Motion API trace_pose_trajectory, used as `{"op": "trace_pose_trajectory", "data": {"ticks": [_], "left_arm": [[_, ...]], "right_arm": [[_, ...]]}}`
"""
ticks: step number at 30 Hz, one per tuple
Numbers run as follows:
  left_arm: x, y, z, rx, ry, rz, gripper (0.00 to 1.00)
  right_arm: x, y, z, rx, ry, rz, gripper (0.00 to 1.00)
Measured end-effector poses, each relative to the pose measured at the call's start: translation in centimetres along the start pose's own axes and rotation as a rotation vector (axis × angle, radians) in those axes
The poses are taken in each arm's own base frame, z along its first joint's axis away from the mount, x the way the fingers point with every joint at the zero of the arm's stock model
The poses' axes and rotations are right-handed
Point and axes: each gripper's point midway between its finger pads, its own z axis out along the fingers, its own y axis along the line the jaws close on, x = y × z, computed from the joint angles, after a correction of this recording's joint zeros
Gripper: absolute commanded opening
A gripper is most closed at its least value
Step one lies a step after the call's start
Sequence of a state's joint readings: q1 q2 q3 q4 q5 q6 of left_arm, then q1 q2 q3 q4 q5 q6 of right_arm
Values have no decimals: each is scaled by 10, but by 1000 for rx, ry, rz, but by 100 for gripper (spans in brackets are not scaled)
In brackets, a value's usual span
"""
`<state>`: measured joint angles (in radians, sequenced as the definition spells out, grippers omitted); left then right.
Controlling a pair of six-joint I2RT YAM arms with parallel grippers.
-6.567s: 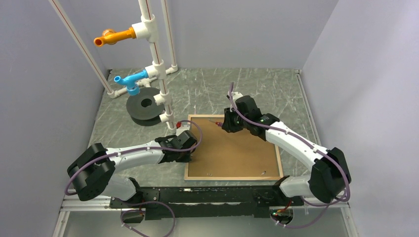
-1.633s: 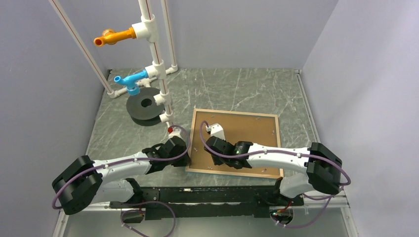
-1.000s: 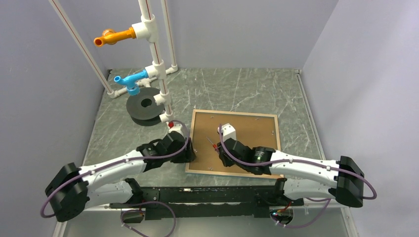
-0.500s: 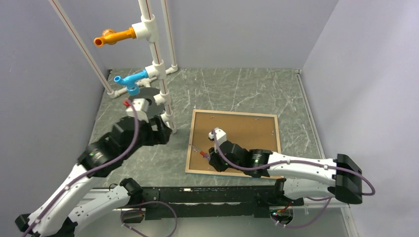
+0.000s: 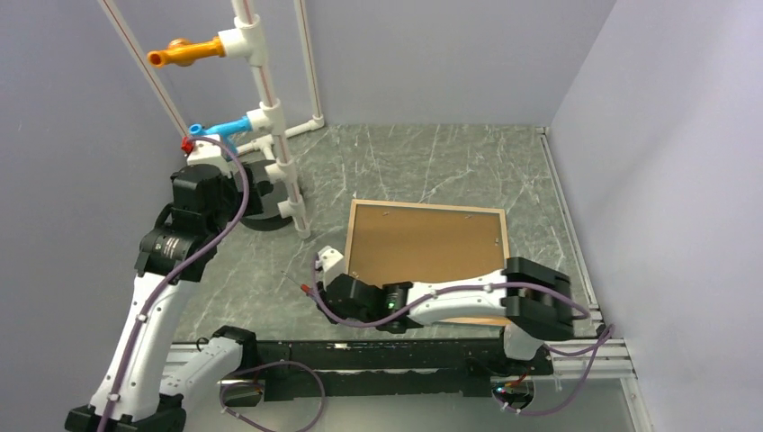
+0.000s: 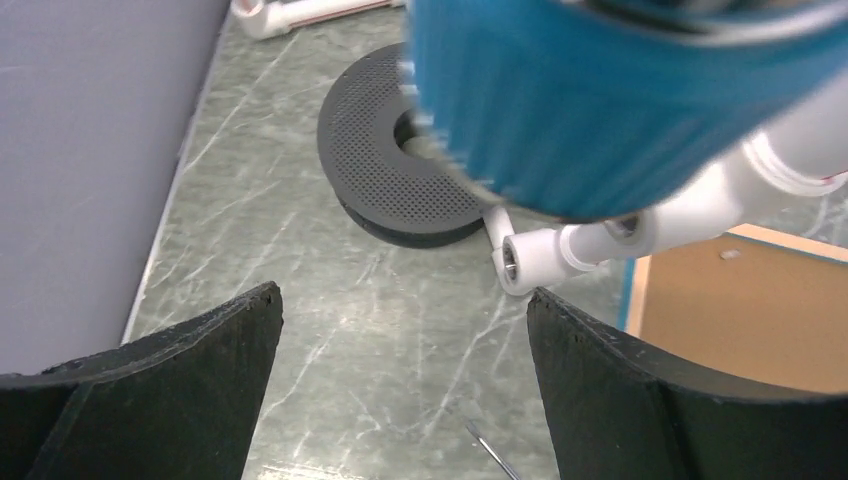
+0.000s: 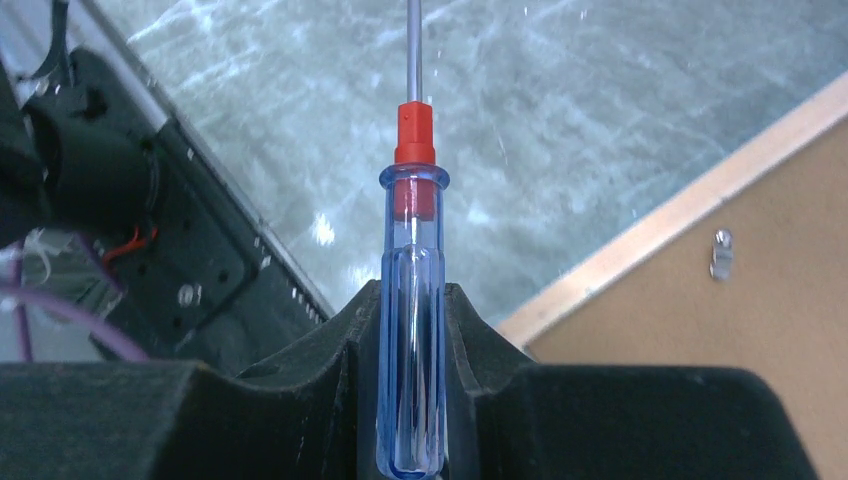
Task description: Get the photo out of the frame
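Note:
The frame (image 5: pixel 432 208) lies face down on the table, its light wood rim around the plain brown backing board (image 5: pixel 423 247). The photo is hidden under that board. My right gripper (image 5: pixel 317 290) hangs low just off the frame's near left corner, shut on a screwdriver (image 7: pixel 414 200) with a clear blue handle and red collar. The shaft points away over the bare table. In the right wrist view the gripper (image 7: pixel 412 300) has the frame corner (image 7: pixel 660 240) and a small metal clip (image 7: pixel 718 252) to its right. My left gripper (image 5: pixel 236 184) is raised beside the pipe stand, open and empty (image 6: pixel 402 300).
A white pipe stand (image 5: pixel 270 117) with an orange fitting (image 5: pixel 184 52) and a blue fitting (image 5: pixel 225 128) leans at the back left. The black perforated disc (image 6: pixel 400 170) lies at its foot. Grey walls close in both sides. The arm rail (image 5: pixel 360 355) runs along the near edge.
My left arm lifted off the frame's left edge, swung up to the pipe stand and opened. The stand has shifted left. My right gripper carried the screwdriver left, off the board.

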<state>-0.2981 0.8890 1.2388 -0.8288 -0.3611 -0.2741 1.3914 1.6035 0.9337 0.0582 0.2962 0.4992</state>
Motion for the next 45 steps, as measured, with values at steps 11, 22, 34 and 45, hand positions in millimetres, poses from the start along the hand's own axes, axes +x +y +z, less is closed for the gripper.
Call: {"op": "trace_pose_trajectory", "data": {"ticks": [11,22,34,45], "left_arm": [[30,40,10,-61,-60,-47,93],[44,-11,-32,284,-73,-59,96],[89,-10,-74,328,3,-176,99],[101,-9,-95,341,27,-221,99]], "right_arm": [[-19,24,78,31,-103,-5,0],[-10,9,127,72,-78,-75,5],[-10,2,132,49,-58,-114,73],[1,-31,65,75,20,-172,82]]}}
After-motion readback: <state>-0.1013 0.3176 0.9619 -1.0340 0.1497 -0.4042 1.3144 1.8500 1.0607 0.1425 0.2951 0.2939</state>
